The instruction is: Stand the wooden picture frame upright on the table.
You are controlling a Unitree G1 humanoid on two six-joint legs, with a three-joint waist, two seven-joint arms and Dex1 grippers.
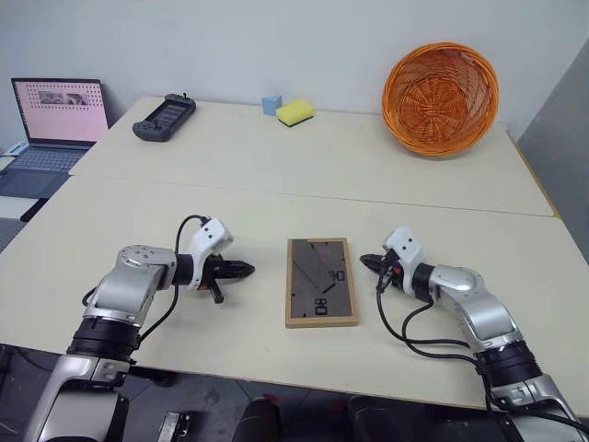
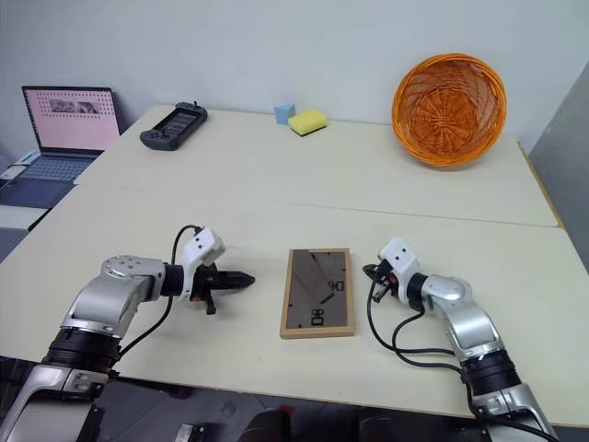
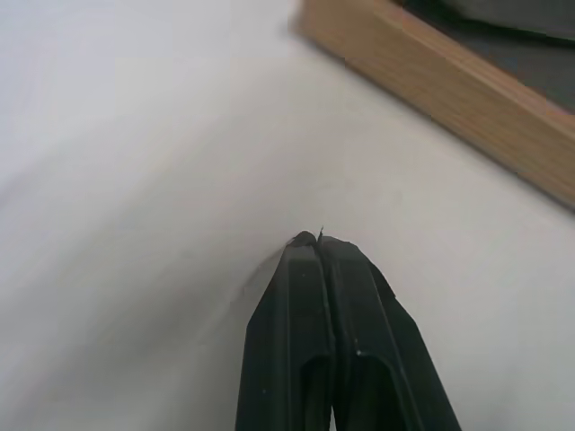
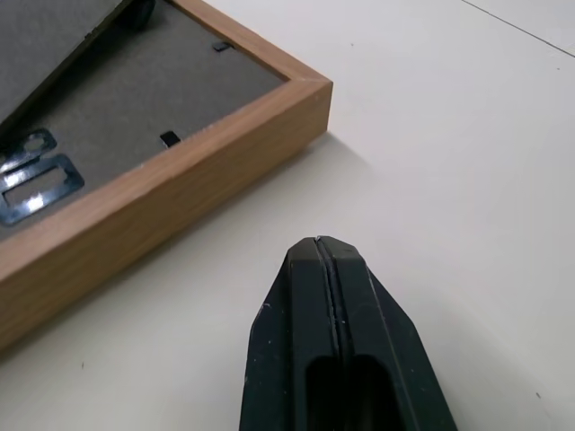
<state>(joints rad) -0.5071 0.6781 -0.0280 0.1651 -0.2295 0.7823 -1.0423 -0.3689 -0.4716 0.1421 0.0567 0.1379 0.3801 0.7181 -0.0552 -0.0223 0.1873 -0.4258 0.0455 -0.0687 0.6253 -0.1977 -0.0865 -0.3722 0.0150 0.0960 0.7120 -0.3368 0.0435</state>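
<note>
Lying face-down at lower centre of the table (image 1: 276, 198), the wooden picture frame (image 1: 320, 282) is waiting between the clenched, empty left gripper (image 1: 245, 270) and right gripper (image 1: 368, 262), needing both opened before lifting one long edge.

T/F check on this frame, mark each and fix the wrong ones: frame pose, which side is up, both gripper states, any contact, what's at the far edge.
1. The wooden picture frame stands upright on the table. False: it lies flat.
2. Its dark grey back faces up. True.
3. The left gripper is open. False: its fingers are shut, with nothing held.
4. The right gripper is shut and clear of the frame. True: a strip of table shows between them.
5. The orange basket sits beside the frame. False: it is at the far right corner of the table.
</note>
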